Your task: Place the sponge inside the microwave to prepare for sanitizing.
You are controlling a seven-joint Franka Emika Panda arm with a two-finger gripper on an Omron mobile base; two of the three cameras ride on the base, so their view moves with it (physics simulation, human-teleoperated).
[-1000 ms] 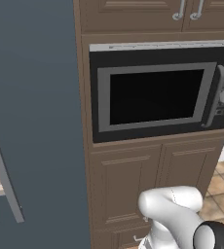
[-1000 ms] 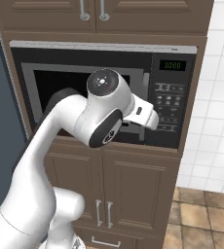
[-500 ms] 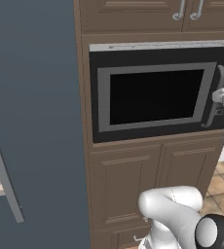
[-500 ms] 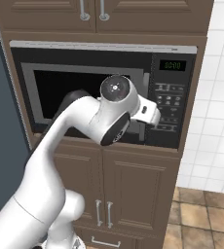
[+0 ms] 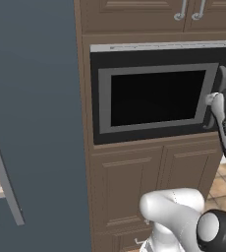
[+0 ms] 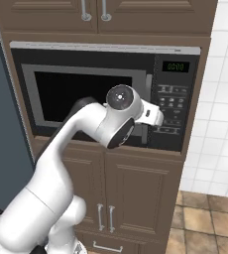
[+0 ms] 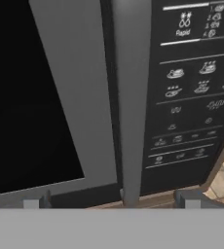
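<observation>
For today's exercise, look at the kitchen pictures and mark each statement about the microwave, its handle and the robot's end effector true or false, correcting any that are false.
1. The microwave door is shut. True.
2. The end effector is lined up with the door's handle, a fingertip on either side. True.
3. The sponge lies on the plate inside the microwave. False: the door is closed and the window is dark, so nothing inside can be seen.
4. The button panel sits on the left side of the microwave's door. False: it is on the right side, beyond the handle.
5. Wooden cabinet doors sit below the microwave. True.
</observation>
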